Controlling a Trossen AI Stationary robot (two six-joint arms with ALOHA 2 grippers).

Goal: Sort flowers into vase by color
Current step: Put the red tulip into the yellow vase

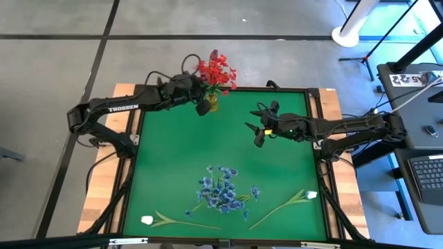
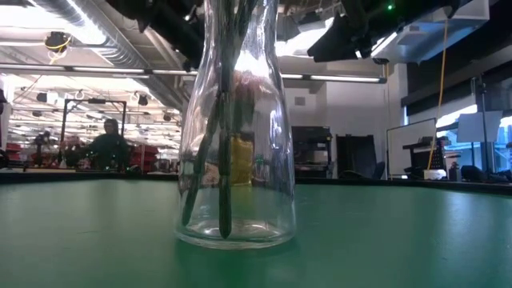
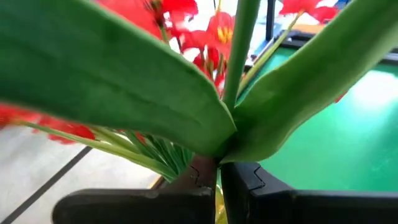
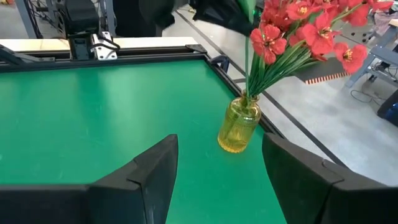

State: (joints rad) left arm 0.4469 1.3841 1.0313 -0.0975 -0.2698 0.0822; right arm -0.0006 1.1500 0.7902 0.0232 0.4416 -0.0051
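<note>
High view shows the sort roughly one colour along. Red flowers [image 1: 217, 71] stand bunched in a small yellow vase [image 1: 211, 104] at the far edge of the green table [image 1: 173, 166], directly under and just beyond the left gripper [image 1: 202, 104]. Left gripper pinched together on a green stem [image 3: 211, 180] right at the yellow vase's mouth, broad leaves fanning out just ahead of the fingers [image 3: 261, 186]; looks like the dark red tulip [image 1: 214, 53] going in, judged from the dark bud topping the bunch. Release not yet made.

Right gripper [image 1: 261, 128] hangs above mid-table with jaws apart and nothing between them, the yellow vase ahead of it and slightly off to one side.

Blue flowers [image 1: 223, 190] stand in a clear glass vase well behind the right gripper, toward the near edge; still to do, by the look of it: two white tulips [image 1: 147, 220] [image 1: 311, 195] flat on the table either side of that vase. Clear glass vase [image 2: 236, 128] in the low view holds a few stems, those of the blue flowers.

Readable writing: "TROSSEN" in white along the left arm [image 1: 114, 108]. Digits on a card off the table, too small to read.
</note>
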